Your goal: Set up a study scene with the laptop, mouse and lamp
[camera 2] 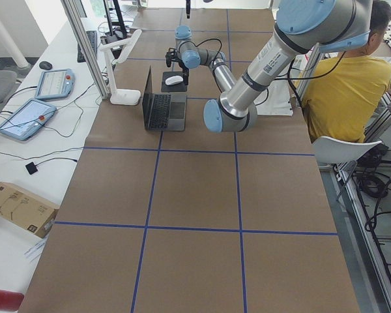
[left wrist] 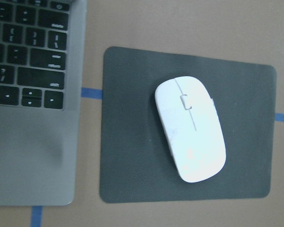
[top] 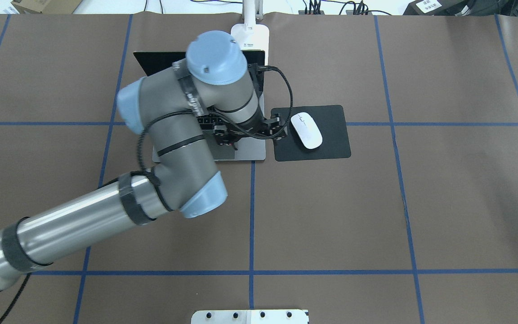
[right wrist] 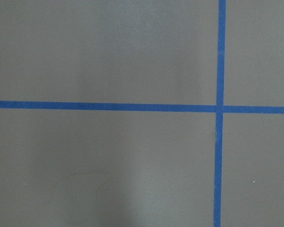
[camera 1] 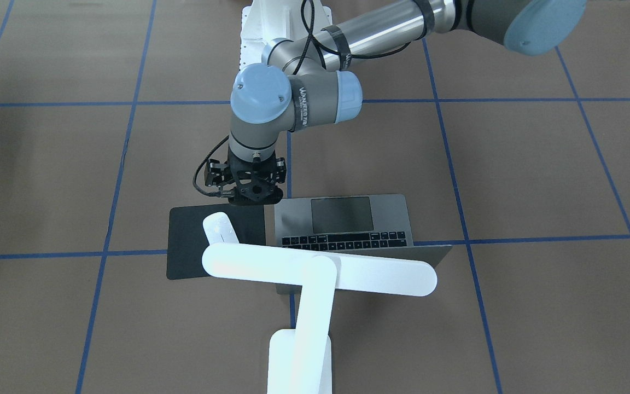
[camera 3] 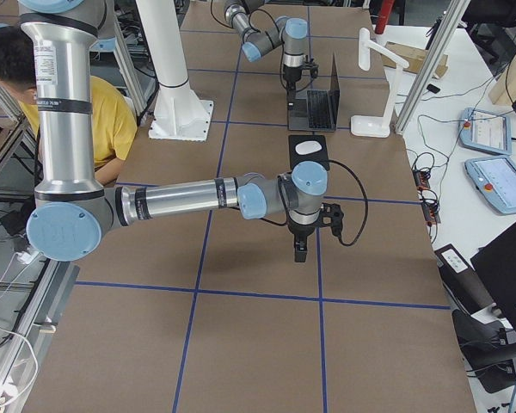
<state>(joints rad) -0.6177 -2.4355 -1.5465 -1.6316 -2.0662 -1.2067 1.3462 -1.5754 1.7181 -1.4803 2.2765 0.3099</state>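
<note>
The grey laptop (camera 1: pixel 342 219) stands open, with its keys and trackpad facing my base. The white mouse (left wrist: pixel 190 128) lies on a flat black pad (left wrist: pixel 128 142) just right of the laptop; it also shows in the overhead view (top: pixel 306 130). The white lamp (camera 1: pixel 315 271) stands behind the laptop with its bar head over the screen. My left gripper (camera 1: pixel 255 192) hangs above the gap between the laptop and the pad, clear of the mouse and holding nothing. Its fingers do not show clearly. My right gripper (camera 3: pixel 299 252) hovers over bare table far to the right; I cannot tell whether it is open or closed.
Brown table paper carries a blue tape grid (right wrist: pixel 220 108). My left forearm (top: pixel 83 225) crosses the table's left half. A person in yellow (camera 2: pixel 345 85) sits beside the table. Tablets and cables (camera 3: pixel 494 176) lie on the side bench.
</note>
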